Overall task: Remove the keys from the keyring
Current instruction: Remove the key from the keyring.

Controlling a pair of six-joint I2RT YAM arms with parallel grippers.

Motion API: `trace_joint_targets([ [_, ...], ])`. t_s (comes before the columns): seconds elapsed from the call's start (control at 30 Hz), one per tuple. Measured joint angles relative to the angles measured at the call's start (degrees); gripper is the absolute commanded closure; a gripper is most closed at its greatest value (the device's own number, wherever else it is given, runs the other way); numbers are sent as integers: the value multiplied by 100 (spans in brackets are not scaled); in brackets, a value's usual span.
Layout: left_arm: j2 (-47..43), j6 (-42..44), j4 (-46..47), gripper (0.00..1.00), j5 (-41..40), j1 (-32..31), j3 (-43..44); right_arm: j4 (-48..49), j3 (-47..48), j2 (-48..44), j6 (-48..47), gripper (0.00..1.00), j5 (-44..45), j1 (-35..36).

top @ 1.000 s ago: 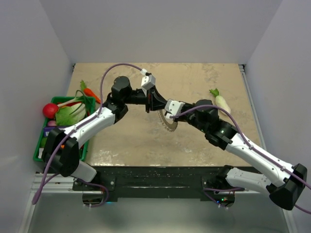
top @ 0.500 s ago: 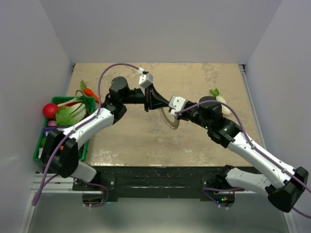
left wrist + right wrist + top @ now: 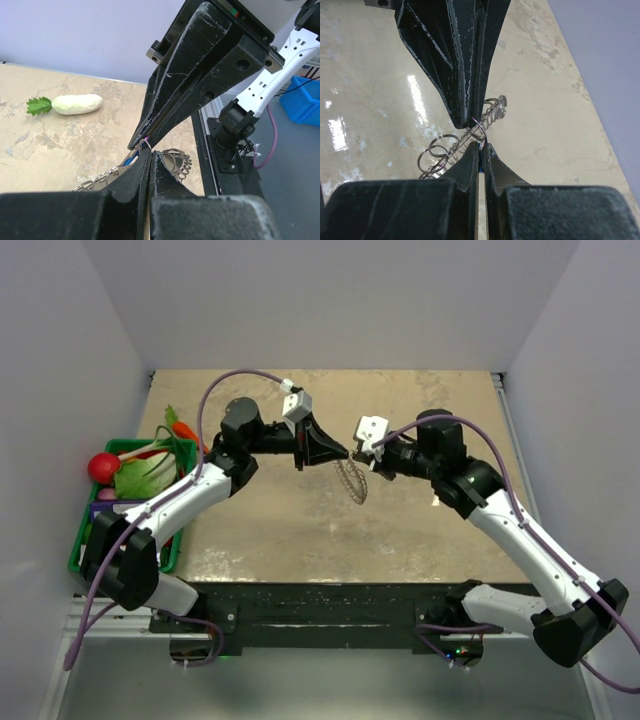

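None of the separating is showing as finished: we are judging the task to be in its middle, with the key [image 3: 479, 156] not yet free of the keyring [image 3: 352, 482]. The keyring is hanging clear of the desk [image 3: 280, 530] at the centre of the overhead view, dangling from the spot where both arms are meeting tip to tip. The left fingers [image 3: 325, 447] are pressing together on the thin wire at the top of the loop. The right fingers [image 3: 210, 60] are pressing together on a blue sliver that we are taking for the key's head. What is left, in our judgement, is working the key off the wire and drawing the two apart.

The overhead view is giving us the lift and the layout, but it is hiding the key completely. The right wrist view is showing the blue sliver between its own tips at lower centre, a small wire ring just above them, and the coil with its loose rings trailing to the lower left. The left wrist view is showing a fleck of blue beside its own tips. It is also showing a white radish [image 3: 75, 104] lying well apart at centre left, which the right wrist view is missing. Only the overhead view is catching the green basket [image 3: 76, 540] at its left edge.
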Motion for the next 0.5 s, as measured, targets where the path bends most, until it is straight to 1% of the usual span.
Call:
trace_joint_targets([
  [0.2, 0, 11, 9, 100, 48, -4, -4, -37, 11, 57, 181, 100, -957, -470],
  [0.3, -4, 9, 39, 100, 98, -13, -4, -42, 9, 129, 289, 100, -1578, -741],
  [0.43, -4, -94, 107, 100, 223, -11, -59, 61, -105, 240, 369, 100, -2131, -881],
  [0.5, -4, -291, 289, 100, 313, -4, -186, 101, -188, 328, 387, 100, -2334, -901],
])
